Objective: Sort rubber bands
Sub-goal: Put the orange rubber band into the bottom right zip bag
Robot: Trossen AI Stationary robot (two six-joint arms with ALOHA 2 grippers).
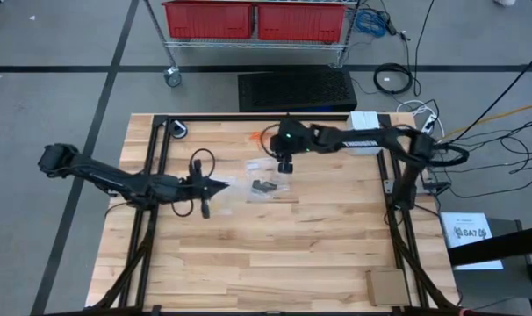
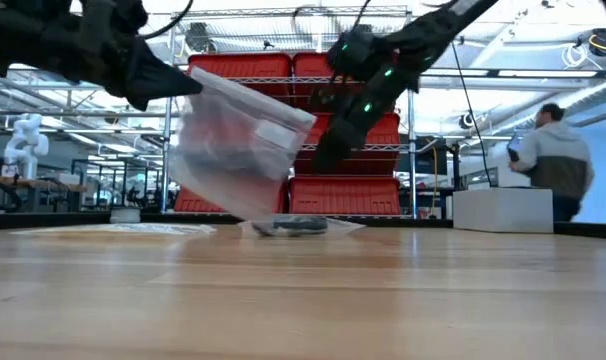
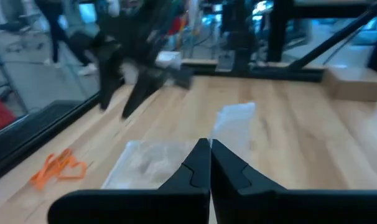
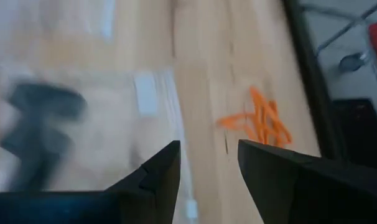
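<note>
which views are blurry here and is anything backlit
Right wrist view: motion smear over the orange rubber bands and the dark shape on the wood. Left wrist view: soft beyond the left gripper, which is sharp. Low view: arms stand dark against bright room lights. High view: evenly lit.

Worktop (image 1: 275, 246): pale wood planks, smooth, satin sheen. Clear plastic bag (image 2: 238, 150): thin, glossy, crinkled film. Orange rubber bands (image 4: 260, 121): matt rubber. Cart frame (image 1: 341, 48) at 12 o'clock: bright metal wire; red bins (image 1: 253, 19) smooth plastic.
</note>
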